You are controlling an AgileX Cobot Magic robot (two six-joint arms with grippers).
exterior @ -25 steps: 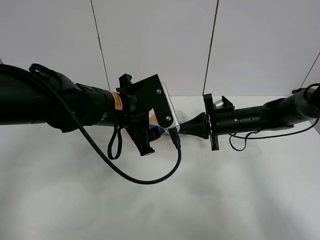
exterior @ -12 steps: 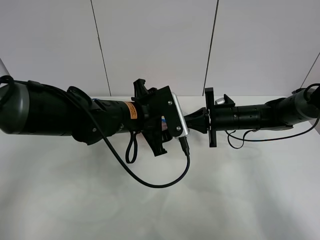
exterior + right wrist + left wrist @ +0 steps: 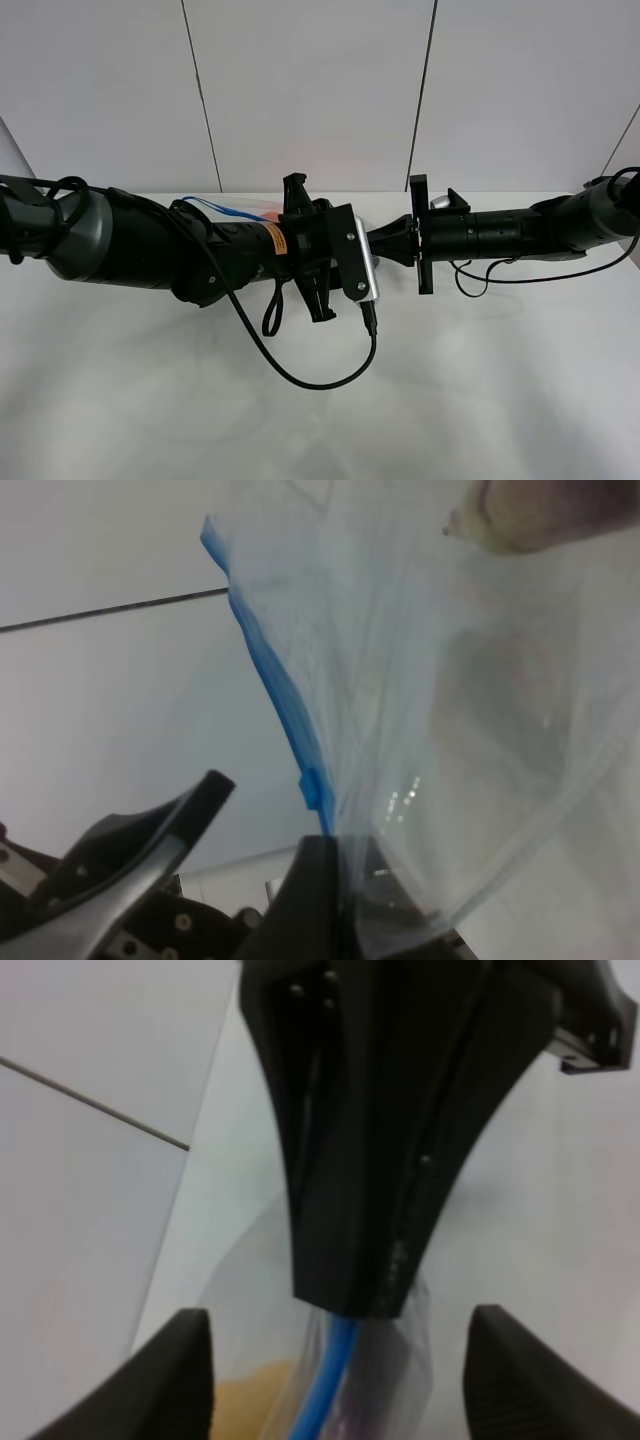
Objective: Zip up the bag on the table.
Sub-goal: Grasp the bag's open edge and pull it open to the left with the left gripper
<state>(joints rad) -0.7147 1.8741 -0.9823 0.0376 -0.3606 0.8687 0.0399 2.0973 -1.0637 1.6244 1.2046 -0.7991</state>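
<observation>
**A:** What does the left wrist camera give us?

**B:** The left claw (image 3: 340, 1385) stands apart, with one blunt black finger on each side of the bag (image 3: 265, 1360). Just ahead, the right claw (image 3: 355, 1285) is pressed together on the bag's end. The blue zipper strip (image 3: 338, 1355) comes out from its tip, with thin clear film and an orange lump (image 3: 250, 1405) behind it.

**A:** And the right wrist?

**B:** Crinkly, glossy film fans out from the pinch. The strip is a stiffer blue band with a small blue block (image 3: 315, 788) on it, and a purplish rounded piece (image 3: 545, 515) shows through the film. We cannot tell whether the seam is sealed.

**A:** From high up?

**B:** Both arms meet over the middle of the matte white bench (image 3: 480, 400). The bag trails behind the left arm, toward the far edge.

**A:** So which step is this?

**B:** We judge it to be the sealing pass: the right claw anchors and the left straddles. Next, the left must close on the strip and run along it, away from the anchor. It should go gently, since the film looks slippery and easily creased.
</observation>
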